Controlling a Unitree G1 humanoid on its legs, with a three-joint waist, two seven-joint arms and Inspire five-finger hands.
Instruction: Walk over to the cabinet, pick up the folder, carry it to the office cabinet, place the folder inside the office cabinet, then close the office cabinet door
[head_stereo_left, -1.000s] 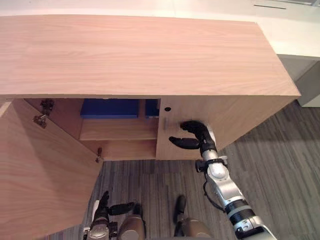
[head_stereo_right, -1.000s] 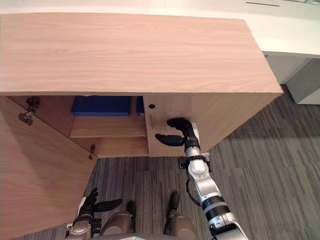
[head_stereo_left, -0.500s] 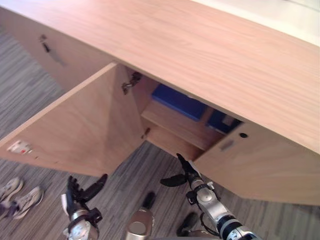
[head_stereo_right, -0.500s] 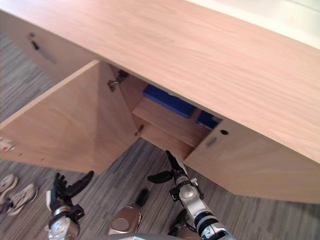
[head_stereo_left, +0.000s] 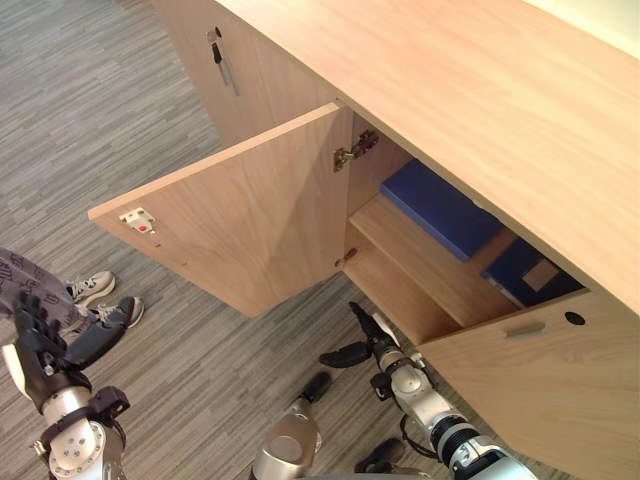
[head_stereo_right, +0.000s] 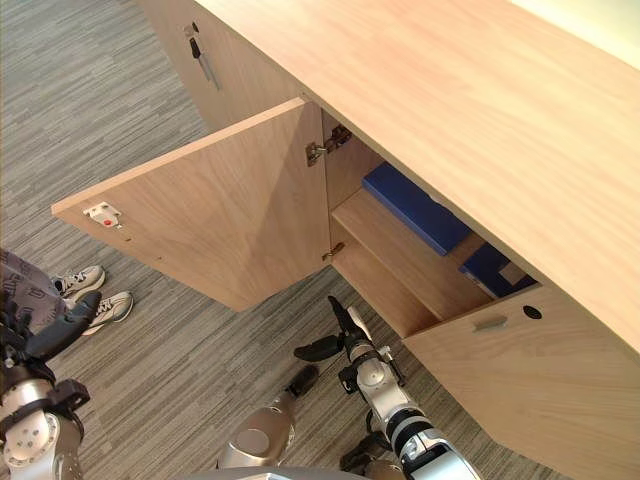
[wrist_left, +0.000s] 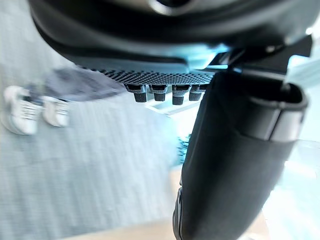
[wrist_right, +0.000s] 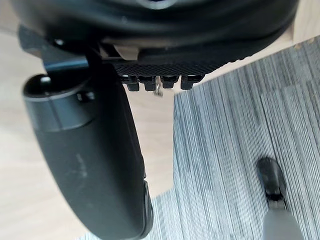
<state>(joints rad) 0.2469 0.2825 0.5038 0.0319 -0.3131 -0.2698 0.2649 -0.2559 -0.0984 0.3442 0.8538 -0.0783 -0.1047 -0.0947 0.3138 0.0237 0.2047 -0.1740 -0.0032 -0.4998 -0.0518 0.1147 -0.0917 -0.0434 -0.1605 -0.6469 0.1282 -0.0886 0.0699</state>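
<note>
A blue folder (head_stereo_left: 440, 208) lies flat on the upper shelf inside the wooden office cabinet (head_stereo_left: 450, 80), and a second blue item (head_stereo_left: 515, 275) sits beside it further right. The cabinet's left door (head_stereo_left: 250, 220) stands wide open. Its right door (head_stereo_left: 540, 390) is closed. My right hand (head_stereo_left: 365, 335) hovers low over the carpet just in front of the opening, open, holding nothing and touching neither door. My left hand (head_stereo_left: 45, 345) is at the lower left, far from the cabinet, open and empty.
A person's trouser leg (head_stereo_left: 20, 275) and pale shoes (head_stereo_left: 95, 290) stand on the striped grey carpet at the left, close to my left hand. Another closed door with a metal handle (head_stereo_left: 222, 62) lies further along the cabinet's left end.
The camera has swung left, so the whole picture has shifted. My right hand has left the right door's front and dropped lower. My left hand has risen at the lower left.
</note>
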